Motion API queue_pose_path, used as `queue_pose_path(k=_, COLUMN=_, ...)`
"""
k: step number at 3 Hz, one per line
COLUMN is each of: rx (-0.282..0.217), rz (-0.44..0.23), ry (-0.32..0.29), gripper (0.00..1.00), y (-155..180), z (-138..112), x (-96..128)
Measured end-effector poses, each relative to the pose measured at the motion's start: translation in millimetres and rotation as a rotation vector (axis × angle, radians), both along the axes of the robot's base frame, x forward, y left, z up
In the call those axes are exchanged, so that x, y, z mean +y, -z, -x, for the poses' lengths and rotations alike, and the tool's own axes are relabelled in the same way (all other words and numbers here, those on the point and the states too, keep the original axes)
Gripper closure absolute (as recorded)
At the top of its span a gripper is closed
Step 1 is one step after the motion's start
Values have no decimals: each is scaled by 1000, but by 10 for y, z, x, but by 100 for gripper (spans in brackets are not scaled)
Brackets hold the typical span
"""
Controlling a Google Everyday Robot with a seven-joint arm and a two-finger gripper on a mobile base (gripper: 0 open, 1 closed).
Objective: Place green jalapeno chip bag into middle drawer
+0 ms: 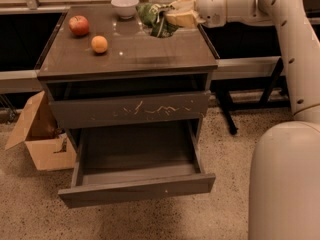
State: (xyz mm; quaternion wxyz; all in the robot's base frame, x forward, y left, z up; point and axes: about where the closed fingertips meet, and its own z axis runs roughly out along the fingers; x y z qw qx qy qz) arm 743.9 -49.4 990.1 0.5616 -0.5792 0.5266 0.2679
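The green jalapeno chip bag (pixel 151 15) is a wrinkly green bag at the back right of the cabinet top. My gripper (pixel 169 18) reaches in from the right and is shut on the bag's right end, holding it well above the surface. The middle drawer (pixel 137 190) is pulled open low at the front of the cabinet. It has a plain front panel with one tiny pale dot, and its inside looks empty. It lies well below and in front of the gripper.
A red apple (pixel 79 25), an orange fruit (pixel 99 44) and a white bowl (pixel 125 6) stand on the cabinet top (pixel 130 54). A shut drawer front with pale scratch marks (pixel 131 109) sits above the open drawer. A cardboard box (pixel 42 134) stands on the floor at the left.
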Motion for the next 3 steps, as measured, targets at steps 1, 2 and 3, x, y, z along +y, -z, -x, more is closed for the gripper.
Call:
queue_pose_path(k=1, rx=-6, rz=54, ry=-184, gripper=100, y=-59, z=617, x=27)
queue_pose_path(k=2, rx=88, rz=116, ry=-339, gripper=100, y=170, z=1210, x=-52)
queue_pose_path(k=3, rx=88, rz=115, ry=-337, gripper=100, y=173, z=1199, x=-38)
